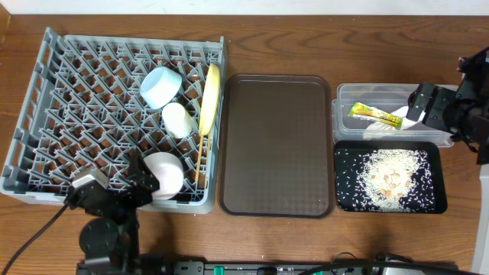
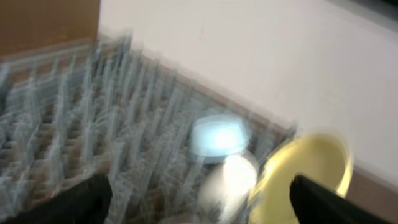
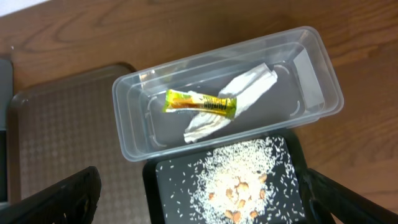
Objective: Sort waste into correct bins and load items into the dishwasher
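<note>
The grey dish rack (image 1: 76, 114) holds a light blue bowl (image 1: 160, 85), a small white cup (image 1: 177, 119), an upright yellow plate (image 1: 208, 95), a white bowl (image 1: 164, 174) and chopsticks (image 1: 199, 160). My left gripper (image 1: 145, 187) is open at the rack's near edge, beside the white bowl. Its blurred wrist view shows the blue bowl (image 2: 217, 137), cup (image 2: 233, 177) and plate (image 2: 305, 168) ahead. My right gripper (image 1: 422, 107) hangs open and empty over the clear tub (image 1: 340, 95). In the tub lie the sachet (image 3: 200, 102) and napkin (image 3: 242, 93). Rice scraps (image 3: 236, 180) fill the black tray (image 3: 149, 186).
A dark brown serving tray (image 1: 276, 145) lies bare between the rack and the two bins. Brown nut-like bits sit in the middle of the rice. The wooden table shows all round, and a cable runs off at the front left.
</note>
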